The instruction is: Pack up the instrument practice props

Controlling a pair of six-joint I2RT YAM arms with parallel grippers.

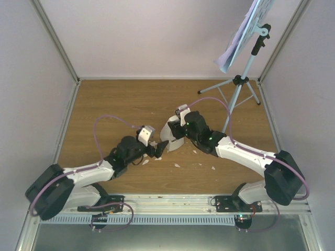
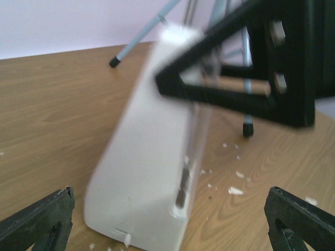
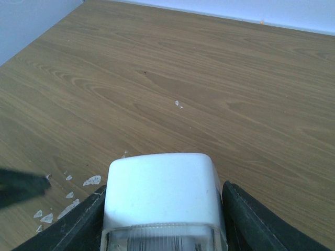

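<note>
The white pyramid-shaped metronome (image 1: 172,137) leans tilted near the middle of the table, with my right gripper (image 1: 179,130) part open around its upper part. In the right wrist view its white top (image 3: 162,183) fills the space between the black fingers (image 3: 84,222). My left gripper (image 1: 158,150) stands open just left of it. In the left wrist view the metronome (image 2: 146,167) sits between the wide-apart jaws without touching them. The pale blue music stand (image 1: 245,68) stands at the back right, holding white sheet-music pages (image 1: 243,31).
Small white scraps (image 1: 178,164) lie scattered on the wooden table around the metronome, also seen as scraps (image 3: 91,181) and scraps (image 2: 235,191). The stand's tripod feet (image 2: 113,63) rest on the table behind it. Pale walls close in the table on three sides.
</note>
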